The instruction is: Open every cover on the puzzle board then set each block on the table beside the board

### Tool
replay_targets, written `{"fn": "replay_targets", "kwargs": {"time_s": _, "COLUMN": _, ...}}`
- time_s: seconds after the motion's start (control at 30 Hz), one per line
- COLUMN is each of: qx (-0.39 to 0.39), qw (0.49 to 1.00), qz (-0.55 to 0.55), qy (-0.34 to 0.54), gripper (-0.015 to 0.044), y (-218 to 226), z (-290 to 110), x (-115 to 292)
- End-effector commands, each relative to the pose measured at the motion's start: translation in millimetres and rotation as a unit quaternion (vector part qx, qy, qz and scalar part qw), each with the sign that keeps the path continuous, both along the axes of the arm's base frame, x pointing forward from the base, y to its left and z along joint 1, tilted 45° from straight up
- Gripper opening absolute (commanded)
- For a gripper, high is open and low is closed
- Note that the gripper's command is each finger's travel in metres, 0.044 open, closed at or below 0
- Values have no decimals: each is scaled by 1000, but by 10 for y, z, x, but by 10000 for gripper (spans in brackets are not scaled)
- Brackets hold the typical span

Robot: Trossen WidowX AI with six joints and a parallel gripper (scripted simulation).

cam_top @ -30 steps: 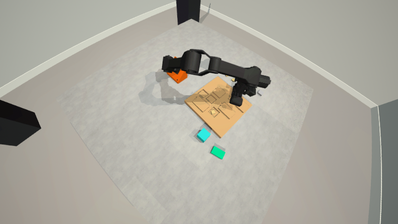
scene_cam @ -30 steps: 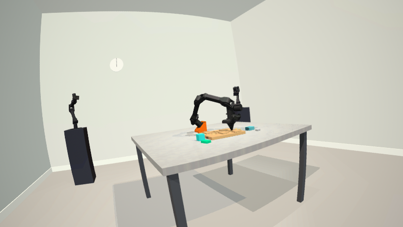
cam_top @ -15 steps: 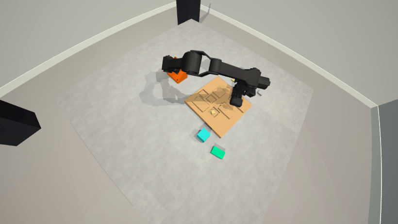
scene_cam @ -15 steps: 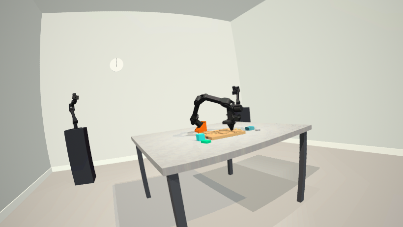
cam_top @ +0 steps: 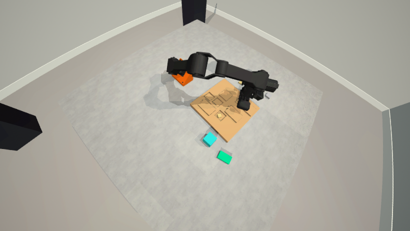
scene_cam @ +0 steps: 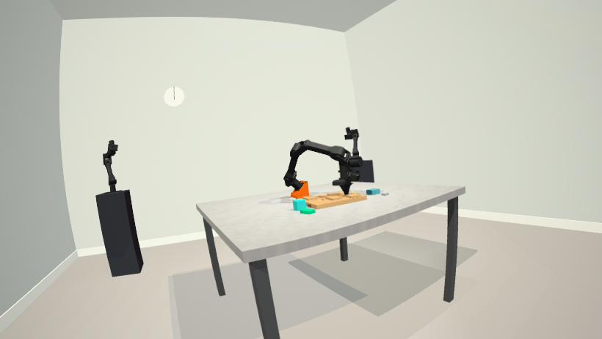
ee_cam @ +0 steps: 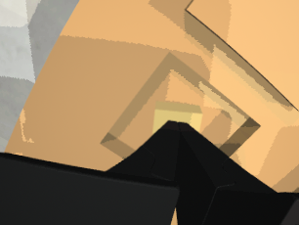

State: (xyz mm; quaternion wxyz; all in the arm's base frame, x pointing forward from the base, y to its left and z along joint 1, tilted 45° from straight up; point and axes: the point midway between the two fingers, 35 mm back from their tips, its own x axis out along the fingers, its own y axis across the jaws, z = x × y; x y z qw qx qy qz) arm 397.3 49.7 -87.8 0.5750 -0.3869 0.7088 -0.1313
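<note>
The flat tan wooden puzzle board [cam_top: 226,134] lies on the grey table [scene_cam: 269,231]. The black parallel-jaw gripper [cam_top: 242,107], clenched on nothing, points down over a square well holding a small yellow block [ee_cam: 176,117]. A cyan block [cam_top: 209,139] and a green block [cam_top: 224,156] rest on the table beside the board.

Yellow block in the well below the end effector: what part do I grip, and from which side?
Come straight down from above and pinch two opposite side faces of the yellow block. It sits sunk in a square well whose walls bar a sideways approach, and it looks narrower than the well, leaving finger room. The end effector is shut and empty; open it first.
</note>
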Motion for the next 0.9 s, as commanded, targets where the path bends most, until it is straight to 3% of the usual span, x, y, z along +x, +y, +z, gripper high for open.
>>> {"fn": "replay_targets", "kwargs": {"time_s": 0.0, "qx": -1, "qw": 1000, "qz": 4, "qy": 3, "gripper": 0, "y": -14, "z": 2, "x": 8}}
{"fn": "replay_targets", "kwargs": {"time_s": 0.43, "qx": 0, "qw": 1000, "qz": 17, "qy": 16, "gripper": 0, "y": 82, "z": 108, "x": 0}}
{"fn": "replay_targets", "kwargs": {"time_s": 0.63, "qx": 0, "qw": 1000, "qz": 13, "qy": 14, "gripper": 144, "y": 186, "z": 215, "x": 17}}
{"fn": "replay_targets", "kwargs": {"time_s": 0.87, "qx": 1, "qw": 1000, "qz": 17, "qy": 17, "gripper": 144, "y": 413, "z": 446, "x": 22}}
